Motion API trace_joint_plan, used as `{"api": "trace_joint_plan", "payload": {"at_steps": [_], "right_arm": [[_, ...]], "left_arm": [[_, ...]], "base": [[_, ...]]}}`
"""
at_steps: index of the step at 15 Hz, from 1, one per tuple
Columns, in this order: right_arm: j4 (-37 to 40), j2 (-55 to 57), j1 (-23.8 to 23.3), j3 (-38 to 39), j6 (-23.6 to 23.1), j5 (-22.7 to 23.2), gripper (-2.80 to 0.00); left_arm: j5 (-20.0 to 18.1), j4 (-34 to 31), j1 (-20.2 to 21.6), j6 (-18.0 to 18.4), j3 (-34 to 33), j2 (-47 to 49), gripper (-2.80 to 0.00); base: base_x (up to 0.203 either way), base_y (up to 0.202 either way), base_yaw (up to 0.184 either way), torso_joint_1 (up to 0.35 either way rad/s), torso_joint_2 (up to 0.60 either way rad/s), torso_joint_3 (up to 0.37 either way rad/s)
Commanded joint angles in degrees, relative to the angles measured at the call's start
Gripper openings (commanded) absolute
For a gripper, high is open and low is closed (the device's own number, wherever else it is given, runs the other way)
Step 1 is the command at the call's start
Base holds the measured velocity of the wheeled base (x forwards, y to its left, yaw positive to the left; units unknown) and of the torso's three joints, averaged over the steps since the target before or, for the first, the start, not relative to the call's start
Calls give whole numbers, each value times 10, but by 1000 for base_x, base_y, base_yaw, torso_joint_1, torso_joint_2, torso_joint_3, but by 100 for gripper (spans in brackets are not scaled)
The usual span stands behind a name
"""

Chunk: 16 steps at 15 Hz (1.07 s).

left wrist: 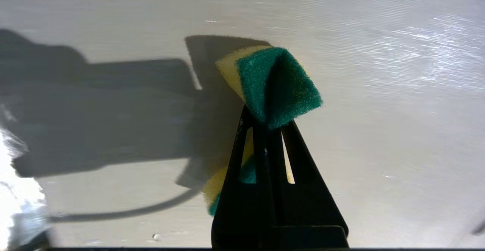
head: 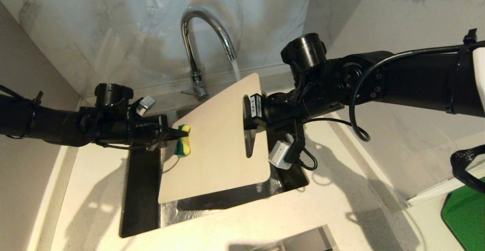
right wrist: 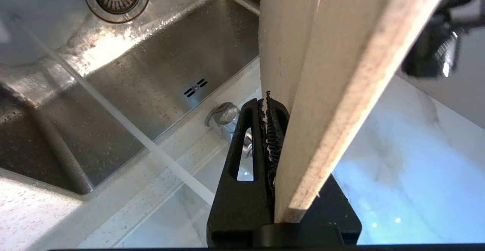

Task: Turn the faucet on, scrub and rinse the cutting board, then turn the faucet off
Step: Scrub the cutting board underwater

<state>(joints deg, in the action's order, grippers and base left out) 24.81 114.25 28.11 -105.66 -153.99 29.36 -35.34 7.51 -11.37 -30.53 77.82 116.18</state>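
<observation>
Marble-walled kitchen corner, steel sink set in pale speckled counter. Faucet ran, thin stream falling past far edge of cutting board. Board stood tilted over basin, handle-slot end clamped between jaws of right gripper. Left gripper came in from left, jaws clenched on yellow-green sponge, pressed against board's face near its left edge. Green flat item lay on counter, far right.
</observation>
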Motion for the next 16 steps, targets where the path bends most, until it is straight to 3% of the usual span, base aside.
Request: {"api": "trace_joint_plan", "payload": {"at_steps": [1,6,10,13,16], "right_arm": [[2,-4,0,1,-9,2,-280],[2,-3,0,2,-8,3,-280],[2,-3,0,2,-8,3,-280],[2,-3,0,2,-4,3,-280],[2,-3,0,1,-2,2,-280]], "left_arm": [[-2,7,31,14,-17,15,-280],[-36,8,101,63,-50,36,-280],[-38,8,113,67,-56,27,-280],[-37,6,71,47,-61,-24,-280],[-34,6,-3,-1,-61,-88,-280]], "base": [[0,0,0,0,0,0],[0,0,0,0,0,0],[0,0,0,0,0,0],[0,0,0,0,0,0],[0,0,0,0,0,0]]}}
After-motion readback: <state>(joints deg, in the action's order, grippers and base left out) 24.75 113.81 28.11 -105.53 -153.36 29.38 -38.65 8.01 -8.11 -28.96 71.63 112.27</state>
